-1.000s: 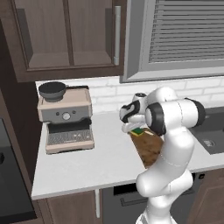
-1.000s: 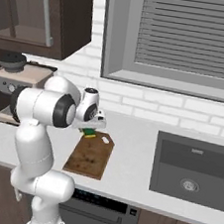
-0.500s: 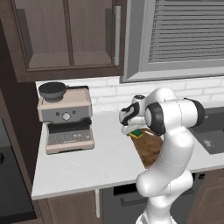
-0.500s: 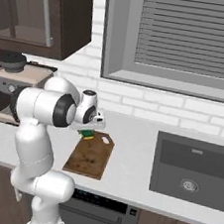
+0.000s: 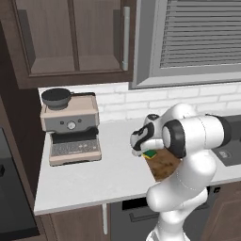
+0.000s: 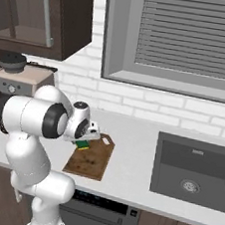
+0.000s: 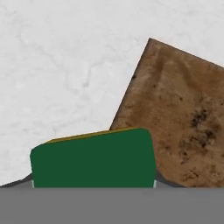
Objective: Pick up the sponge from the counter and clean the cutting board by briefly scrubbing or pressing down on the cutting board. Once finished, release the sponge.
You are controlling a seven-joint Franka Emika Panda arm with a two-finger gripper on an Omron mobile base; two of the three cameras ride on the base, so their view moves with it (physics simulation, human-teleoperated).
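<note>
The pincer (image 6: 87, 139) is clenched on the sponge (image 6: 82, 144), held low over the board's (image 6: 90, 159) far left corner, part over the bench (image 6: 128, 157). Pressing here could land the sponge half off the board's edge. Since a second ago it has moved lower.

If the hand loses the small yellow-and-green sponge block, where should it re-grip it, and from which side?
Grip the small yellow-and-green sponge block across its two long sides, coming straight down from above. In the hand view its broad green scrub face is toward the camera, leaving its thin side edges free for the fingers. It sits at the corner of the dark brown wooden cutting board, so keep the fingers off that edge.
</note>
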